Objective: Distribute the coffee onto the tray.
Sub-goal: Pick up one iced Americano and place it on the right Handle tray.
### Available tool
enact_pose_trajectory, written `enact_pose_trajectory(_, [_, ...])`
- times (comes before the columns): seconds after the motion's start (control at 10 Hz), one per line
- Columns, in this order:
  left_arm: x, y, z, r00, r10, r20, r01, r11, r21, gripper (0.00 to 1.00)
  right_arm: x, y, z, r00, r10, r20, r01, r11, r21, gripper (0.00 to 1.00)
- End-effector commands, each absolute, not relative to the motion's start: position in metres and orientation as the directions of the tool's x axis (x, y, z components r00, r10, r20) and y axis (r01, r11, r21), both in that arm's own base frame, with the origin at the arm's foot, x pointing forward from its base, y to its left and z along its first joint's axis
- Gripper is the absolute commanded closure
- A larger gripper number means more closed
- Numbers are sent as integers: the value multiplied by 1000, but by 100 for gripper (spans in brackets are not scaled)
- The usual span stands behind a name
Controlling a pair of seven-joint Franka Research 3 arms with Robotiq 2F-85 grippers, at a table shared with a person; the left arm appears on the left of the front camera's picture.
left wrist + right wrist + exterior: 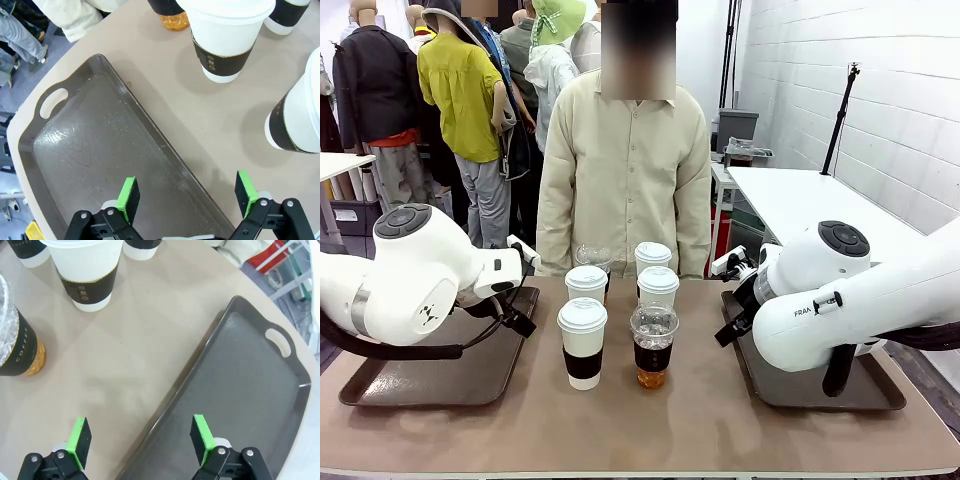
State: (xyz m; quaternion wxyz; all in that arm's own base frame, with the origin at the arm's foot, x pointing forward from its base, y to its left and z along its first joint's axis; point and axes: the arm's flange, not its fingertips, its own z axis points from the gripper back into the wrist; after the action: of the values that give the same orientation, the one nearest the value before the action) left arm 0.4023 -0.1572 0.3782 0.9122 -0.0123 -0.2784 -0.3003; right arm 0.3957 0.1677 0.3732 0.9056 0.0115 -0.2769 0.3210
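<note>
While the front view shows six coffee cups (582, 340) grouped on the desk (650, 430) between two trays (440, 380), the wrist views show left gripper (187, 194) and right gripper (141, 437), jaws released, above each tray's rim.

Cups (583, 345) mid table (700, 425), between left tray (440, 382), right tray (785, 392).

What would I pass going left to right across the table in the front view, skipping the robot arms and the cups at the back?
In order: left tray → nearest white paper cup with its brown sleeve → nearest clear dome-lidded cup of amber drink → right tray.
</note>
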Motion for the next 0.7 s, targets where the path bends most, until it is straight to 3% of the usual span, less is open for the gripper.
enact_pose_trajectory(0.0, [403, -156, 378, 666, -539, 516, 553, 821, 144, 0, 396, 168, 373, 641, 575, 509, -588, 794, -157, 0])
enact_pose_trajectory(0.6, [386, -171, 435, 638, -571, 516, 574, 800, 176, 0, 377, 160, 416, 612, 592, 525, -629, 767, -131, 0])
